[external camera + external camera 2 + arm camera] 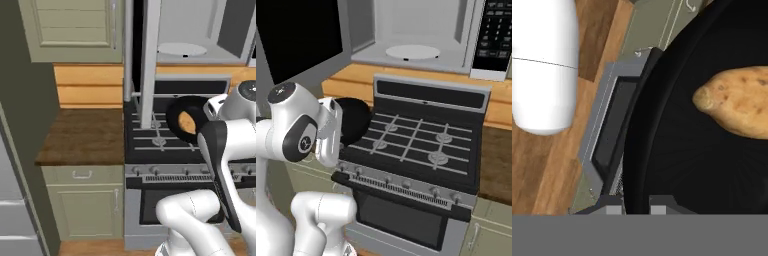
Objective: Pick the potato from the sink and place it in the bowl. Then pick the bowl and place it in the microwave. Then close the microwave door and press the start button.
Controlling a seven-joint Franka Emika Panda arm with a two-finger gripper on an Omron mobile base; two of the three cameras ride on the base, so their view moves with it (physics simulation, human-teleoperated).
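My gripper (637, 209) is shut on the thick rim of the black bowl (662, 150), with one fingertip on each side of the rim. The tan potato (739, 100) lies inside the bowl. In the left base view the bowl (173, 117) hangs tilted over the stove with the potato (186, 122) showing in it. From the right, the bowl (356, 120) sits just beyond the white hand. Above, the microwave (416, 30) stands open with its white turntable (412, 51) bare. The microwave door (301, 35) is swung out to the left. The sink is out of view.
A black gas stove (416, 137) with grates lies under the bowl, its knobs along the front. The microwave's black control panel (495, 37) is on the right. A brown counter (82, 135) and olive cabinets (75, 30) stand left of the stove.
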